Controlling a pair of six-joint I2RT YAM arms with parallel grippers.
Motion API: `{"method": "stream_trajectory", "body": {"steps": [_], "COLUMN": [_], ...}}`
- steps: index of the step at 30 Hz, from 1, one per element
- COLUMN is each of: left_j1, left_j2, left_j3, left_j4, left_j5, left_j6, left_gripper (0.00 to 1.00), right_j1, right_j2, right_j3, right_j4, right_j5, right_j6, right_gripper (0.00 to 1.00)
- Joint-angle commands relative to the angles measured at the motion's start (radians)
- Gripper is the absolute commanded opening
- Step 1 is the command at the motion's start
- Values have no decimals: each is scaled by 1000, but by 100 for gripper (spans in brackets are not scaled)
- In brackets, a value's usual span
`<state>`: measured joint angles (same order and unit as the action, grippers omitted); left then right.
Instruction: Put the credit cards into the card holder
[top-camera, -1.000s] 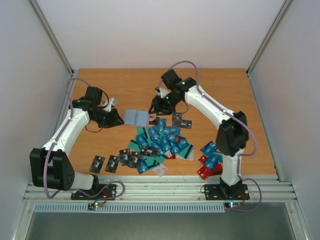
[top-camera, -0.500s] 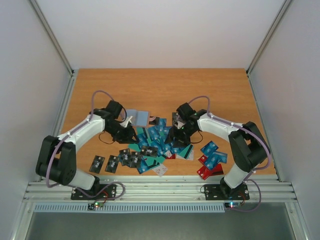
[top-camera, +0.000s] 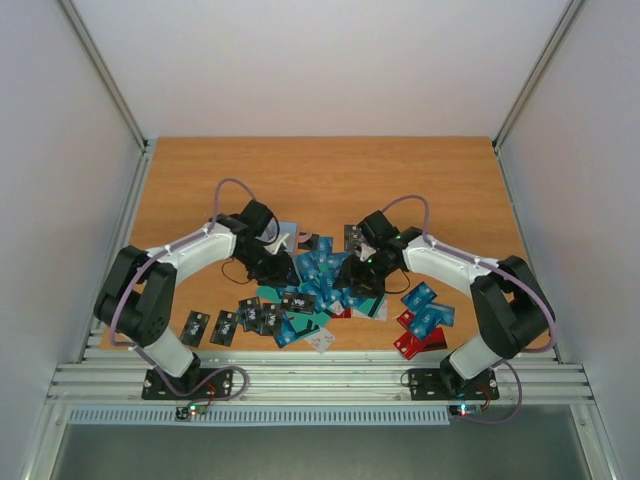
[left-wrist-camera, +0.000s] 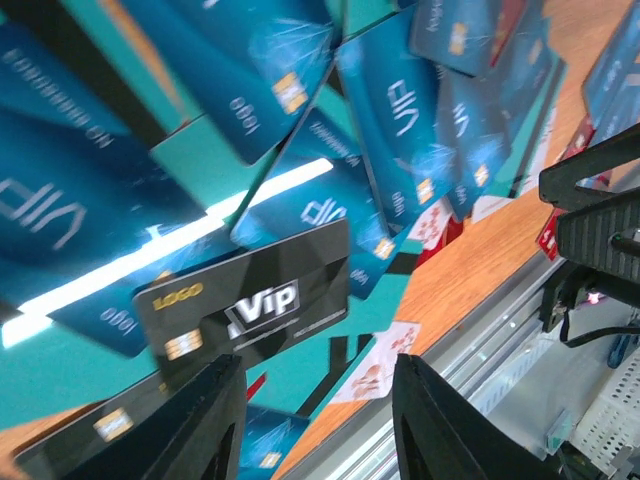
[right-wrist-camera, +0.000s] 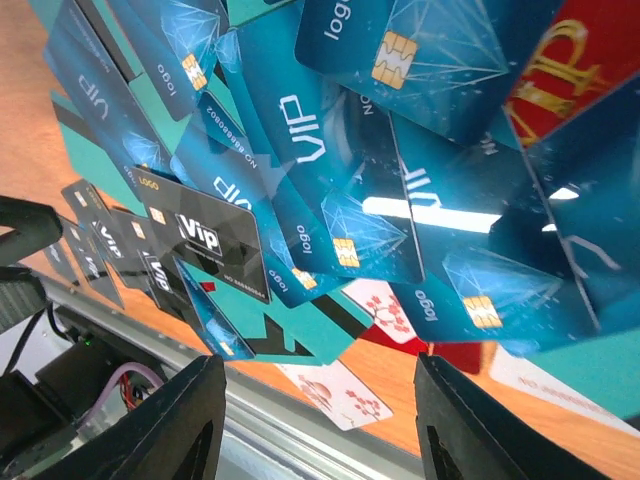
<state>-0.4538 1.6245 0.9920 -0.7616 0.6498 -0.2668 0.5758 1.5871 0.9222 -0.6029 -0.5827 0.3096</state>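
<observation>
The left claw (left-wrist-camera: 315, 425) and right claw (right-wrist-camera: 320, 430) hang half open and empty over the heap of cards (top-camera: 325, 282) at frame centre. The card holder (top-camera: 289, 231) lies just above-left of it. Better to take one loose top card, like the black card (left-wrist-camera: 245, 300), by its free edge.

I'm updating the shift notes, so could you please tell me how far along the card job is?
Nothing looks done: the card holder, partly hidden by the left arm, shows no card going in. Nothing is held; the left hand and right hand hang open over the blue pile, the left above a black Vip card. All remains: that pile, the black cards and the red cards.
</observation>
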Motion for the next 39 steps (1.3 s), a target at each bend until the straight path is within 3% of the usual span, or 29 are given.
{"method": "stream_trajectory", "body": {"steps": [1,10,26,34,39], "left_j1": [-49,-129,-232,-233,-233], "left_j2": [18,46,131,160,204], "left_j3": [25,36,83,90,118], "left_j4": [124,186,219,279,315], "left_j5": [22,-74,-145,-157,-145], "left_j6": [-92,-224,-226,-251,-264], "left_gripper": [43,47,51,57,57], "right_j1": [-27,-122,-128,-126,-126], "right_j2": [-79,-173,-195,-101,0], "right_j3": [-3,-79,-133,-97,-35], "right_j4": [-100,-182,-120,-25,6], "right_j5": [103,111,-21,-92,-113], "right_j6": [-53,-111,-126,-104,-111], "right_gripper": [53,53,52,46,38]}}
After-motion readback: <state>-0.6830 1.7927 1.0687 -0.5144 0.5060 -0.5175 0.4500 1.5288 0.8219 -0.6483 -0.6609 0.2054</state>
